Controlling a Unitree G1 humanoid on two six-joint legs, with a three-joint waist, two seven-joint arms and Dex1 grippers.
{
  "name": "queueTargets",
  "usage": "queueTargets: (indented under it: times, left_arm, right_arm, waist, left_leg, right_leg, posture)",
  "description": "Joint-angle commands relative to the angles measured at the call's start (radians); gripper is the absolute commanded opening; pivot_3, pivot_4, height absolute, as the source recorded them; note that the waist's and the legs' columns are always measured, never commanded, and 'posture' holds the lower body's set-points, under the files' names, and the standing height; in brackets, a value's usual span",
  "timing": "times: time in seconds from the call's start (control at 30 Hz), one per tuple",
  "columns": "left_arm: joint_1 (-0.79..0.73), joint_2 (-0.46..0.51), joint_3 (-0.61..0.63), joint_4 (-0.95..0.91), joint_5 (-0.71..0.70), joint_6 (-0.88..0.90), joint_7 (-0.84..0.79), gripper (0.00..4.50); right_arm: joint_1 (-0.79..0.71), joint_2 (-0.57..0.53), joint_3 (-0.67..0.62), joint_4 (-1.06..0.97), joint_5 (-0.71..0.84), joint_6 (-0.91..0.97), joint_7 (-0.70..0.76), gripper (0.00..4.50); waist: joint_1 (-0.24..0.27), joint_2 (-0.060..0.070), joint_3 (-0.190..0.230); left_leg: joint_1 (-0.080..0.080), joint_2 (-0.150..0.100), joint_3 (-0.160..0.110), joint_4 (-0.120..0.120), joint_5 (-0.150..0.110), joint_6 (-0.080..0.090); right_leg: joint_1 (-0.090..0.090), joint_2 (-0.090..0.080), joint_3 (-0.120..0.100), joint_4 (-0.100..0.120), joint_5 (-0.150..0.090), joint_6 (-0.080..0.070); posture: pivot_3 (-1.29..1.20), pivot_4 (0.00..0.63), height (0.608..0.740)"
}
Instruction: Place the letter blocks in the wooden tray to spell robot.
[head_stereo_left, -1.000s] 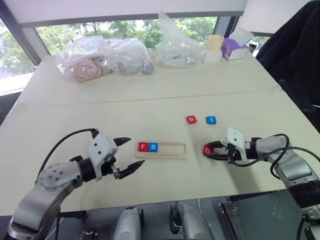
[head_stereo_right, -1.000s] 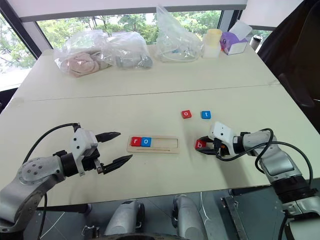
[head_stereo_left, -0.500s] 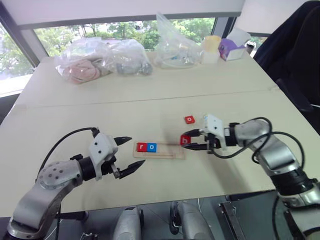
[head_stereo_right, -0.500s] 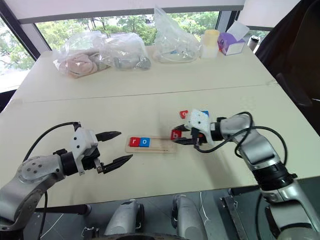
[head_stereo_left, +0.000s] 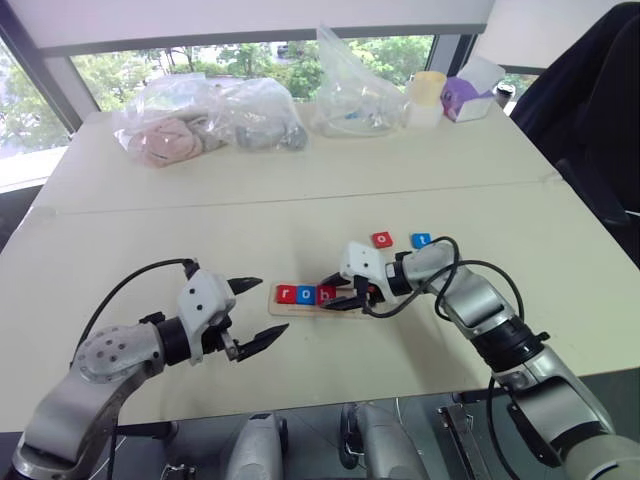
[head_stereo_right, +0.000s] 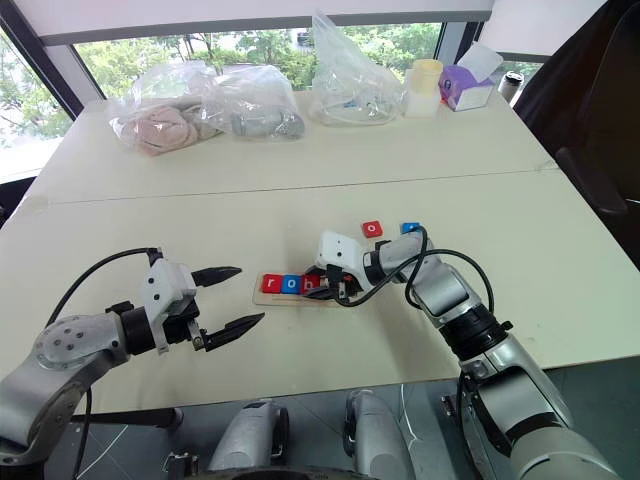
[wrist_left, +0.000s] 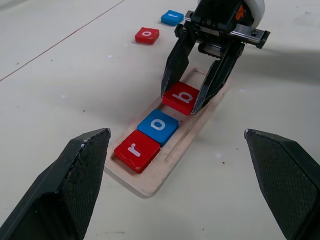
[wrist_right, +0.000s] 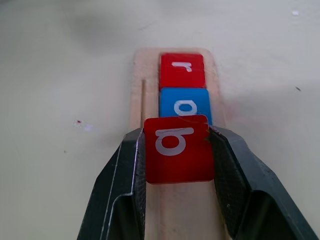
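Wide cream tabletop (head_stereo_left: 300, 215) beneath windows, clear plastic bags (head_stereo_left: 205, 120) at upper left. At centre, right gripper (wrist_left: 184, 98) pinched red "b" tile (wrist_left: 182, 97) over pale wooden tray (wrist_left: 172, 150). Left gripper (head_stereo_left: 255, 310) spread, lower left.

Head stereo pair high over the table (head_stereo_left: 300, 190); wrist cameras close, facing the wooden tray (wrist_left: 165, 170).

Five letter blocks (wrist_left: 158, 125) — three red, two blue, one wooden tray (wrist_left: 150, 186), two grippers (wrist_left: 188, 102)
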Motion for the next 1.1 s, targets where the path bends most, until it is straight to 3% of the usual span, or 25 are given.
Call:
queueTargets:
  times: [0.03,1.0,1.1]
  left_arm:
    - [-0.001,-0.001,-0.003,-0.035,0.001,-0.016,0.006,4.5]
    - [-0.018,-0.012,-0.033,-0.037,0.005,-0.022,0.032,4.5]
    - [-0.019,-0.015,-0.034,-0.036,0.006,-0.022,0.034,4.5]
  right_arm:
    - [-0.015,0.013,-0.007,-0.006,-0.009,-0.016,0.001,1.26]
    - [-0.019,0.035,-0.022,0.05,-0.058,-0.025,-0.009,1.26]
    - [-0.019,0.038,-0.023,0.052,-0.057,-0.019,-0.011,2.63]
  waist:
    - [-0.001,0.0,0.0]
    - [-0.001,0.0,0.0]
    - [-0.001,0.0,0.0]
  left_leg:
    - [0.0,0.0,0.0,0.0,0.0,0.0]
    - [0.0,0.0,0.0,0.0,0.0,0.0]
    - [0.0,0.0,0.0,0.0,0.0,0.0]
  right_leg:
    - [0.0,0.0,0.0,0.0,0.0,0.0]
    - [0.0,0.0,0.0,0.0,0.0,0.0]
    - [0.0,0.0,0.0,0.0,0.0,0.0]
  posture:
    - [0.0,0.15,0.74]
    - [0.0,0.15,0.74]
    - [0.0,0.15,0.74]
